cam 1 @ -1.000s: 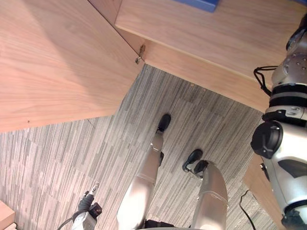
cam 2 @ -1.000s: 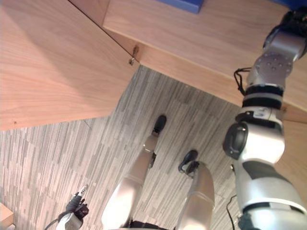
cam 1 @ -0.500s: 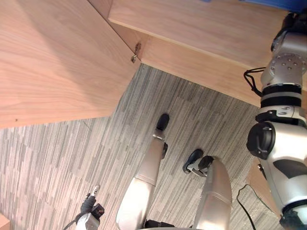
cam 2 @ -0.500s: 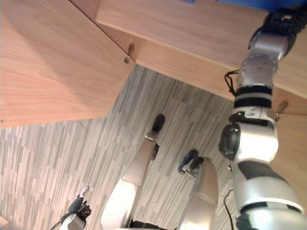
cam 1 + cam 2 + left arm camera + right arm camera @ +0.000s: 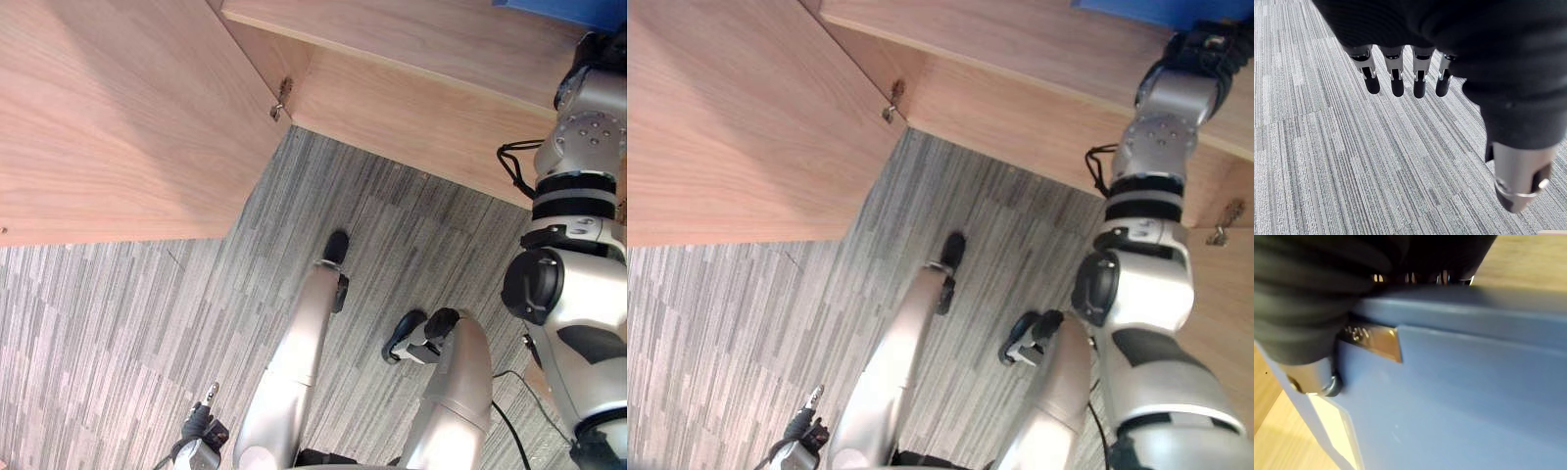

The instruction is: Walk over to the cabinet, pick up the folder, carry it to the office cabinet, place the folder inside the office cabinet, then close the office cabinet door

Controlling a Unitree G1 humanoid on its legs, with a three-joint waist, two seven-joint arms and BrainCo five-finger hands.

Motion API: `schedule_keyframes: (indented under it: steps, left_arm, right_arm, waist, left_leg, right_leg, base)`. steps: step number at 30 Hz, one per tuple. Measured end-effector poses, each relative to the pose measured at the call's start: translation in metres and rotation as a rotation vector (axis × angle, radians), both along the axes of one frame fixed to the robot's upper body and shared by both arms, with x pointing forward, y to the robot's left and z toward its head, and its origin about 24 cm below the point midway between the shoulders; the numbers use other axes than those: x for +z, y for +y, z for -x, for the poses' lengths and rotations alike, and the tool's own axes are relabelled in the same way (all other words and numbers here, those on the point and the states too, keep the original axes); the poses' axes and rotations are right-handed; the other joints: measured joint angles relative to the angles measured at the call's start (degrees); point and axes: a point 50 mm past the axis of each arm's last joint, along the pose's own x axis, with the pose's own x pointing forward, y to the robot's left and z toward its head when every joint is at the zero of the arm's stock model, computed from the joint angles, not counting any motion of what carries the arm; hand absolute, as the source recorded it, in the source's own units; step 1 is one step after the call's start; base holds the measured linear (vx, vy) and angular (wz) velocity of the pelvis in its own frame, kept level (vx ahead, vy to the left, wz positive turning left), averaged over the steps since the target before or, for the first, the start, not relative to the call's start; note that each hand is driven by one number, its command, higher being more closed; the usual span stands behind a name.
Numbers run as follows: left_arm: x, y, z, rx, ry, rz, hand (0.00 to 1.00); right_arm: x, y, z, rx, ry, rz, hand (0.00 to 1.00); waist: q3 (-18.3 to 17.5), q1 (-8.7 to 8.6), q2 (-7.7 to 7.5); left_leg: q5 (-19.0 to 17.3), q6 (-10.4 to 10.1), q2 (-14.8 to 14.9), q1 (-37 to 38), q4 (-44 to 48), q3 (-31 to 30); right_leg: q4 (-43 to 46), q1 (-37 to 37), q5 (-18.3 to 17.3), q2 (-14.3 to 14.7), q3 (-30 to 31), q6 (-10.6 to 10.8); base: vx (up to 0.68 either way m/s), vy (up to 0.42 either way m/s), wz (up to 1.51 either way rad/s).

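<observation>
The blue folder (image 5: 1474, 391) with a metal clip (image 5: 1374, 340) lies on the wooden cabinet shelf (image 5: 411, 29), showing as a blue strip (image 5: 1156, 10) at the far right. My right hand (image 5: 1203, 47) reaches up to it, thumb (image 5: 1312, 377) on its face and fingers curled over its far edge, so it is shut on the folder. My left hand (image 5: 201, 436) hangs low at my left over the carpet, its fingers (image 5: 1396, 78) straight and holding nothing.
The office cabinet's wooden door (image 5: 118, 117) stands swung open at the left, hinged at a metal hinge (image 5: 282, 98). A second hinge (image 5: 1223, 223) shows on a panel at the right. Grey striped carpet (image 5: 127, 323) lies below.
The blue folder's visible part has shifted left in the view with my right hand. The whole view has moved a little, and my left hand sits lower in it.
</observation>
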Motion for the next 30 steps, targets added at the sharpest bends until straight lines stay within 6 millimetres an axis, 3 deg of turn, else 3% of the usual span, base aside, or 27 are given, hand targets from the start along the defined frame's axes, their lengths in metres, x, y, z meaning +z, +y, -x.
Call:
schedule_keyframes:
  steps: [1,10,13,21,26,30]
  left_arm:
    - [0.0,0.0,0.0,-0.004,0.001,-0.003,0.0]
    - [0.0,0.002,0.001,0.0,0.002,-0.009,0.0]
    - [0.0,0.004,0.002,0.012,0.002,-0.012,0.0]
    - [0.004,0.016,0.0,0.0,-0.027,-0.042,0.0]
    - [0.013,0.032,-0.005,-0.03,-0.069,-0.086,0.0]
    - [0.021,0.039,-0.014,-0.069,-0.111,-0.127,0.0]
  right_arm:
    - [0.001,0.0,0.0,-0.001,-0.004,0.0,0.0]
    - [0.003,-0.005,0.004,-0.027,-0.025,0.003,0.0]
    - [0.006,-0.003,0.003,-0.045,0.011,0.118,0.0]
    - [0.011,0.016,-0.011,-0.105,0.261,0.869,0.0]
    - [-0.004,0.016,-0.021,-0.174,0.481,1.301,0.0]
    - [-0.019,0.016,-0.025,-0.214,0.6,1.518,0.0]
  waist:
    - [0.0,-0.02,0.0]
    - [0.0,0.27,-0.01]
    - [0.0,0.1,-0.02]
    - [0.0,-0.93,-0.15]
    - [0.0,-1.22,-1.42]
    - [-0.3,-1.47,-2.36]
  left_leg:
    - [0.0,0.0,0.0,0.0,0.0,0.0]
    - [0.0,0.1,0.0,-0.2,-0.5,0.0]
    - [0.2,0.0,0.0,-0.2,-0.7,-0.1]
    - [1.1,-0.1,0.0,0.9,-2.7,-0.7]
    - [2.9,-0.3,0.8,4.4,-7.9,-1.0]
    - [4.0,-0.3,0.8,7.4,-11.4,-1.0]
  right_leg:
    - [0.0,0.0,0.0,0.0,0.0,0.0]
    - [-0.6,0.0,0.0,-0.1,-0.4,0.0]
    - [-1.0,0.1,0.0,0.0,-0.5,0.0]
    - [-3.2,1.6,0.4,0.1,-1.7,-0.1]
    - [-7.6,4.6,2.1,0.7,-3.5,-0.6]
    - [-10.1,7.0,2.7,0.7,-4.0,-0.5]
  base:
    - [0.07,-0.042,0.01]
    - [0.06,-0.027,0.01]
    - [0.06,-0.02,0.01]
    - [0.07,-0.014,0.02]
    - [0.06,-0.02,0.01]
    - [0.06,-0.016,0.07]
